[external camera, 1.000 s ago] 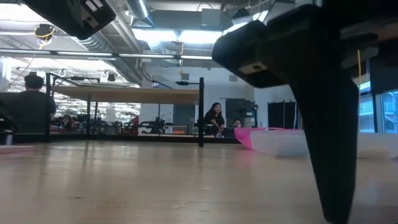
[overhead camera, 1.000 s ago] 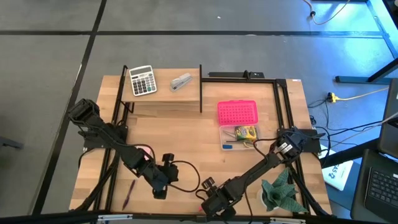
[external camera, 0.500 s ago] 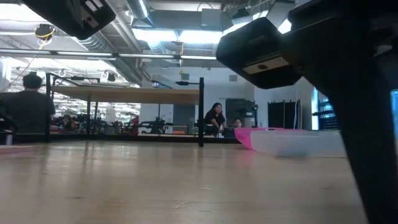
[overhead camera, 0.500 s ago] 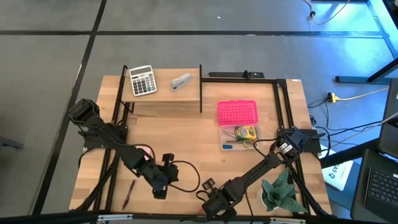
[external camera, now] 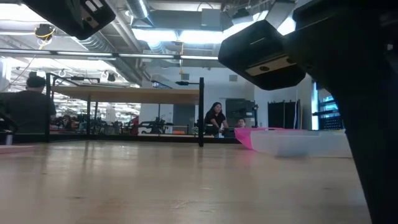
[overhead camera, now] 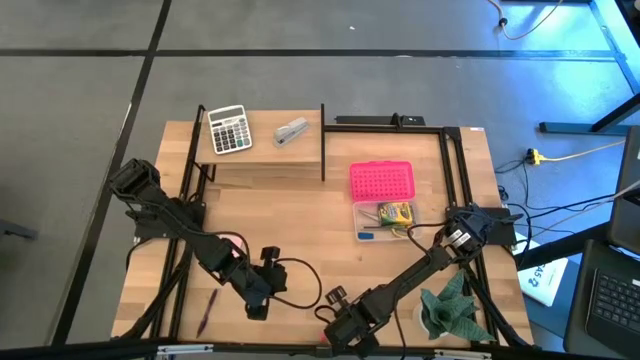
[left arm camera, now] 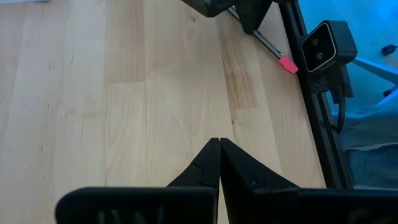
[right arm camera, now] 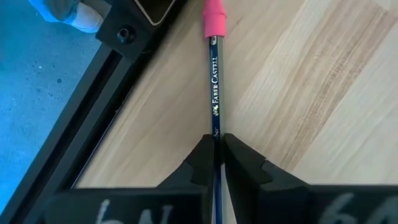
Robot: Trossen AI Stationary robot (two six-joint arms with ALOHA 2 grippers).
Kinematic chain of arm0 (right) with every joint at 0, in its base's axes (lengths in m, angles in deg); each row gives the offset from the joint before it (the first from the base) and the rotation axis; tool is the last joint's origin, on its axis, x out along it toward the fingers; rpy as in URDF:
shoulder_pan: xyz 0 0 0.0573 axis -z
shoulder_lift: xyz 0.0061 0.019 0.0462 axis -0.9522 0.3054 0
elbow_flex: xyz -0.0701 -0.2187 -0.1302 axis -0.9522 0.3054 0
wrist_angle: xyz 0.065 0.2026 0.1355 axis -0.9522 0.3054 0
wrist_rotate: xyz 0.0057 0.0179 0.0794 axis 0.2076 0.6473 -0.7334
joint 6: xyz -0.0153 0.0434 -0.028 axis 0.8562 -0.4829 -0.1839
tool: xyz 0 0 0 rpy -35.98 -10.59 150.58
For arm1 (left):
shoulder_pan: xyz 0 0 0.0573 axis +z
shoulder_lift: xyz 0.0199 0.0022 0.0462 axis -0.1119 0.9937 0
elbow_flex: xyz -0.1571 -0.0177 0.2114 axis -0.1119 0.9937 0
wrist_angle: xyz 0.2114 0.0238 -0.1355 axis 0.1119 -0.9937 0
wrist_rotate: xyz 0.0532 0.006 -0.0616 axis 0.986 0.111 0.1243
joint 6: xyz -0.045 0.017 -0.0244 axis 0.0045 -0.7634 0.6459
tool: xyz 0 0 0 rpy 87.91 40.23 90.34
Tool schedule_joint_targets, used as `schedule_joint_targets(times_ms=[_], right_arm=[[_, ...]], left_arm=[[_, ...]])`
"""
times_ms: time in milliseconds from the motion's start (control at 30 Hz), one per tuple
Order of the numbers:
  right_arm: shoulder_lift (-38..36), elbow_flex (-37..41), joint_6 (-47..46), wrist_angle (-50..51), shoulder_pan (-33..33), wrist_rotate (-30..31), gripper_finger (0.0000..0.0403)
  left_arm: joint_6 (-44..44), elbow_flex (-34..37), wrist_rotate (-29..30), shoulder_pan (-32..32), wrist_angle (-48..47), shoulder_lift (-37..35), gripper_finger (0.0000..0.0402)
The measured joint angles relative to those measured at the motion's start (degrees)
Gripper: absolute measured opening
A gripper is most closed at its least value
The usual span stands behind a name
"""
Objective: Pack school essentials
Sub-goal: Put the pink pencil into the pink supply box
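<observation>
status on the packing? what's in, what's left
Done: crayon box and a small blue item lie in the clear case, pink lid open. In hand: right gripper is shut on a pencil at the table's front edge. Left: a pen lies on the table near the parked, shut left gripper. Also visible: a calculator and a stapler on the raised shelf.

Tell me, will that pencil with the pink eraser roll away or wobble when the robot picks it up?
The pencil looks stiff, so it probably won't bend. It's thin, so it might roll if dropped. The right gripper pinches it near the middle, so it may tilt only a little.
</observation>
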Motion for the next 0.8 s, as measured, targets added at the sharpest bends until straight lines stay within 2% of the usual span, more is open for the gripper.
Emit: schedule_joint_targets(times_ms=[267, 500, 800], right_arm=[[0.0, 0.0, 0.0, -0.7, 0.1, -0.6, 0.0024], [0.0, 0.0, -1.7, -0.8, 0.1, -0.7, 0.0041], [0.0, 0.0, -3.8, -0.8, 0.2, -0.9, 0.003]], left_arm=[[0.0, 0.0, 0.0, 0.0, 0.0, 0.0, 0.0], [0.0, 0.0, 0.0, 0.0, 0.0, 0.0, 0.0], [0.0, 0.0, 0.0, 0.0, 0.0, 0.0, 0.0]])
